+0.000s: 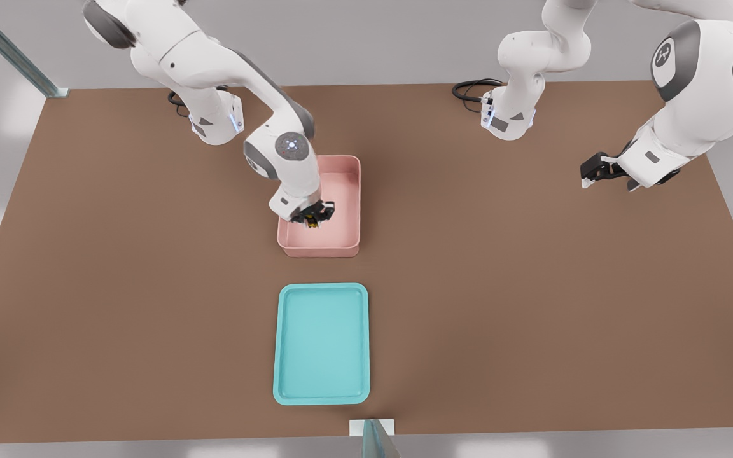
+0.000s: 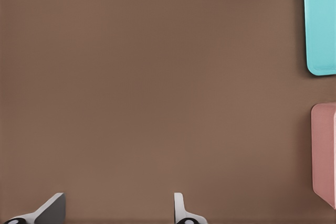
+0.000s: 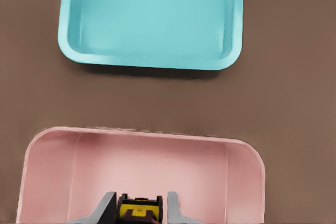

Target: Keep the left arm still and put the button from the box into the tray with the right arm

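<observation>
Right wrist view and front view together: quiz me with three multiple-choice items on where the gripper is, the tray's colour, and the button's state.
1. Where is the gripper?
A. Over the tray
B. Inside the box
C. Beside the box on the table

2. What colour is the tray?
A. Turquoise
B. Pink
C. Yellow

3. What state is the button in?
A. Lying in the tray
B. Loose on the table
C. Between the gripper's fingers

Answers: 1 B, the front view shows it down within the walls of the pink box. 2 A, both views show turquoise. 3 C, the wrist view shows the fingers closed on its sides.
</observation>
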Robot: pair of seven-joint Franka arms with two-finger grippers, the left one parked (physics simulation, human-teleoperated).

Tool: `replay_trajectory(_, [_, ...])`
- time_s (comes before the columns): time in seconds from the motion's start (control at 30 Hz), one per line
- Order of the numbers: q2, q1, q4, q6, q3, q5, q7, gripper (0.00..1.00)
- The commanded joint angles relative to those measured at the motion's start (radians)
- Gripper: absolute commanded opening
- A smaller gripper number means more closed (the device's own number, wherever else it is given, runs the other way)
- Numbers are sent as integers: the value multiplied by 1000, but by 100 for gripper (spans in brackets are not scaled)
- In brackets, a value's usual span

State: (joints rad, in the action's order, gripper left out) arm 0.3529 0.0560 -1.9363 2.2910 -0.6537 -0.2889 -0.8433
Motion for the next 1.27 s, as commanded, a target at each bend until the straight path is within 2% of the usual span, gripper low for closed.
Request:
replay_trajectory(0.0, [156, 1, 216, -154, 41, 39, 105, 46])
replay_trajectory(0.07, [429, 182, 560, -140, 236, -35, 109, 46])
replay_trajectory(0.1, [514, 205, 666, -130, 272, -35, 110, 46])
replay_trajectory(0.17, [561, 240, 704, -16, 345, -35, 109, 46])
replay_trajectory(0.3, [623, 266, 724, 77, 368, -35, 102, 46])
replay_trajectory(0.33, [627, 272, 727, 84, 376, -35, 99, 59])
replay_trajectory(0.4, [632, 278, 723, 99, 379, -33, 96, 100])
replay_trajectory(0.6, [620, 277, 714, 96, 378, -27, 99, 100])
replay_trajectory(0.67, [600, 272, 712, 82, 378, -21, 101, 100])
replay_trajectory(0.7, [503, 254, 623, 64, 378, -12, 108, 100])
replay_trajectory(0.73, [298, 236, 455, -53, 378, 112, 277, 100])
replay_trajectory(0.77, [146, 134, 421, -313, 379, 215, 573, 100])
replay_trajectory(0.8, [22, 56, 364, -416, 384, 217, 760, 100])
replay_trajectory(0.83, [-43, 8, 356, -498, 385, 215, 800, 100])
replay_trajectory(0.9, [-155, -19, 370, -570, 476, 217, 834, 100])
replay_trajectory(0.93, [-180, -59, 379, -581, 476, 215, 839, 100])
replay_trajectory(1.0, [-97, -59, 525, -665, 476, 218, 837, 100])
replay_trajectory(1.23, [-81, -59, 531, -668, 477, 218, 837, 100])
